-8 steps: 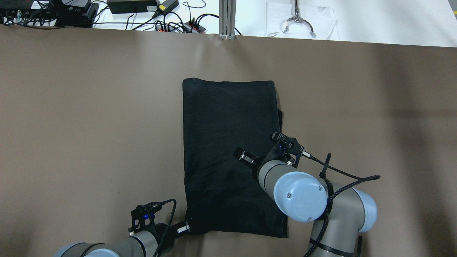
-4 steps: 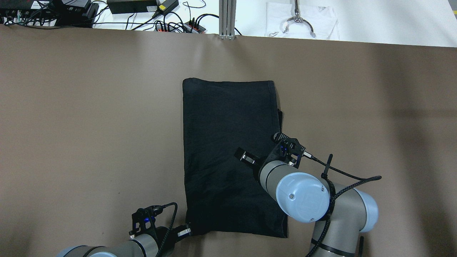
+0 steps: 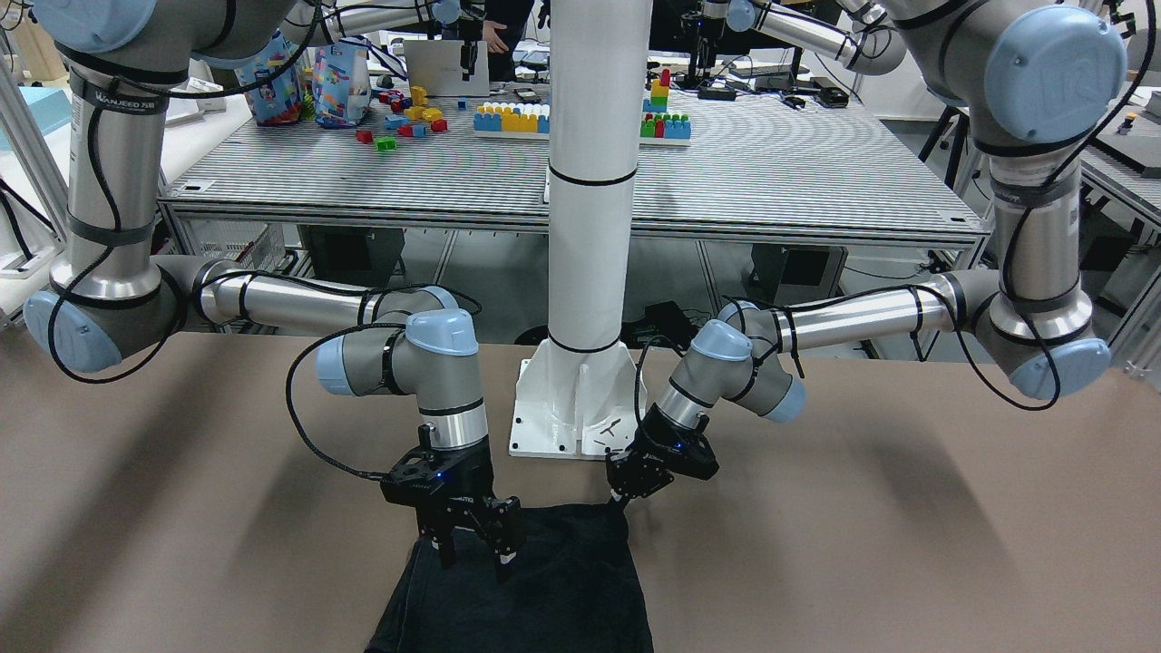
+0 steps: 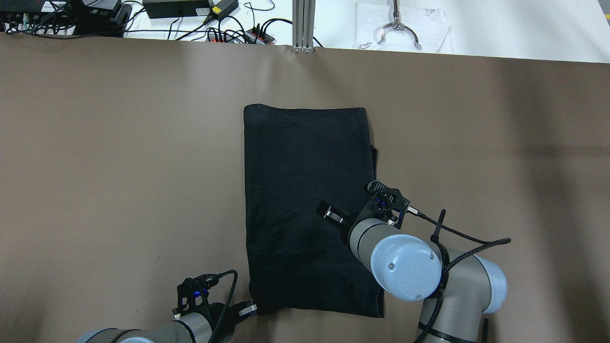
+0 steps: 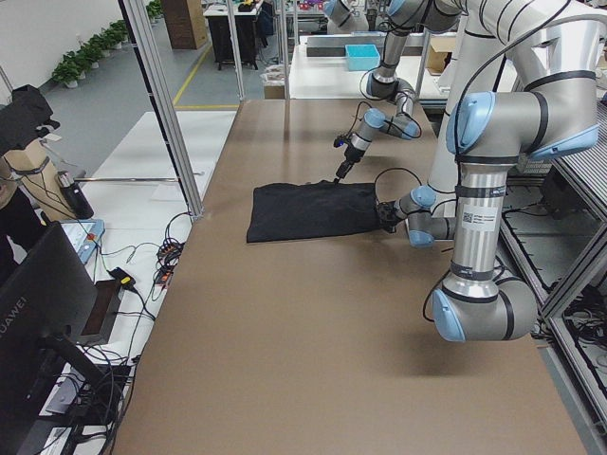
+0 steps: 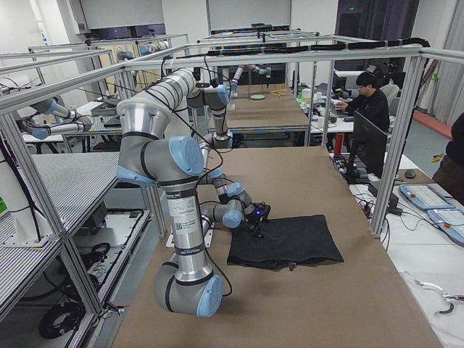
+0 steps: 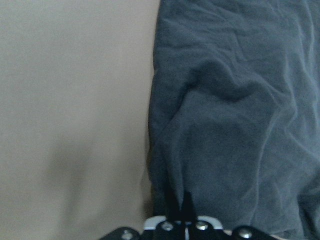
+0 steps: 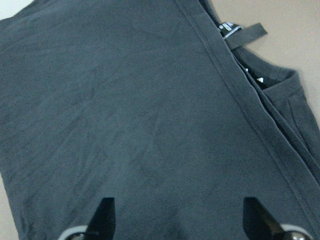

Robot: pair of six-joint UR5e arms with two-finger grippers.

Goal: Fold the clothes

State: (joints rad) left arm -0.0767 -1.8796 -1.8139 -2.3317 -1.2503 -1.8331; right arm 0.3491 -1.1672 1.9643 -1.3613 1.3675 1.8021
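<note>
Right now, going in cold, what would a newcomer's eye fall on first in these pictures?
The black garment, laid out as a long rectangle, lies in the middle of the brown table. The left gripper has its jaws pinched shut on the garment's near left corner. The right gripper is poised over its near right part with jaws wide open.

I'm looking into a robotics lab. Beyond my brown tabletop [image 4: 119,143] stand more workstations under aluminium frames [image 6: 290,54], with other robot arms [image 6: 51,116] mounted at them. One slatted bench [image 3: 771,163] carries toy bricks [image 3: 512,118]. A person [image 6: 373,101] sits at a desk by a monitor [image 6: 368,141], and cables [image 4: 214,31] trail along the far edge.
</note>
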